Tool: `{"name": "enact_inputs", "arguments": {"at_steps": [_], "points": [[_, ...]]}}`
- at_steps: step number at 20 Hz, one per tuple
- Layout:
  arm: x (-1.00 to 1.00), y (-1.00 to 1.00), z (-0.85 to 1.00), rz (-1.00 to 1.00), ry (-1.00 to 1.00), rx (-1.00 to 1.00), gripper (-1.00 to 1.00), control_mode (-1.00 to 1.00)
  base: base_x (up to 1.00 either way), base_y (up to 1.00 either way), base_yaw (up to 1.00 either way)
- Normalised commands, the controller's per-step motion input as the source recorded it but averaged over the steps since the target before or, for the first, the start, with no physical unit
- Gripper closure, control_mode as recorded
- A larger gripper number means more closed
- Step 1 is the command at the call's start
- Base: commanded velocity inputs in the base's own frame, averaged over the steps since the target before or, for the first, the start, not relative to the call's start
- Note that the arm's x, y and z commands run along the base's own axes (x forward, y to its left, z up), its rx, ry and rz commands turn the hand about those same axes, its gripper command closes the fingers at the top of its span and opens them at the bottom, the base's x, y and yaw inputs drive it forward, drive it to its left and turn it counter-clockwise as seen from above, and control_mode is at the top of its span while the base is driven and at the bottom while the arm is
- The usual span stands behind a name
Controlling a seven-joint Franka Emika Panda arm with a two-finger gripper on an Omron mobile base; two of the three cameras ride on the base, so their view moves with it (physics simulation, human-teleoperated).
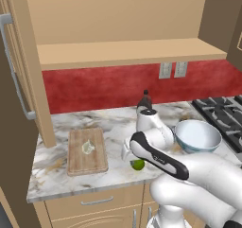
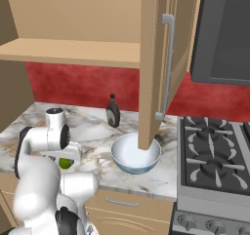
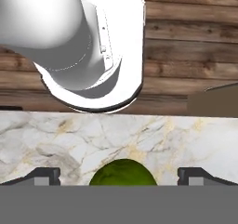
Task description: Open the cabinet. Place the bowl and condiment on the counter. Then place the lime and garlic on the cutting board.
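Note:
The cabinet [image 1: 127,52] stands open, its door [image 2: 154,58] swung out over the counter [image 1: 52,175]. On the marble sits the white bowl [image 1: 197,136], with the dark condiment bottle [image 1: 144,100] behind it near the red wall. The garlic [image 1: 88,147] lies on the cutting board [image 1: 87,151]. The lime [image 1: 138,164] rests on the counter right of the board, under my hand. In the hand view my gripper [image 3: 119,177] is open, one fingertip [image 3: 44,175] on each side of the lime [image 3: 122,173], not touching it.
A gas stove [image 2: 215,156] lies right of the bowl [image 2: 135,153]. The open door's handle [image 2: 168,68] hangs above the bowl. The other door [image 1: 14,80] juts out at the left. Drawers sit below the counter edge.

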Motion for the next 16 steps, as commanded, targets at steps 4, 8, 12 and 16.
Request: {"name": "enact_inputs", "arguments": {"at_steps": [4,8,12,16], "points": [[0.00,0.00,-0.29,0.00,-0.06,0.00,-1.00,-1.00,0.00,0.00,0.00],[0.00,-0.10,-0.28,0.00,-0.06,0.00,-1.00,-1.00,0.00,0.00,0.00],[0.01,-0.10,-0.30,0.00,-0.03,0.00,-1.00,-1.00,0.00,0.00,0.00],[0.00,-0.15,-0.28,0.00,-0.03,0.00,-1.00,-1.00,0.00,0.00,0.00]]}}
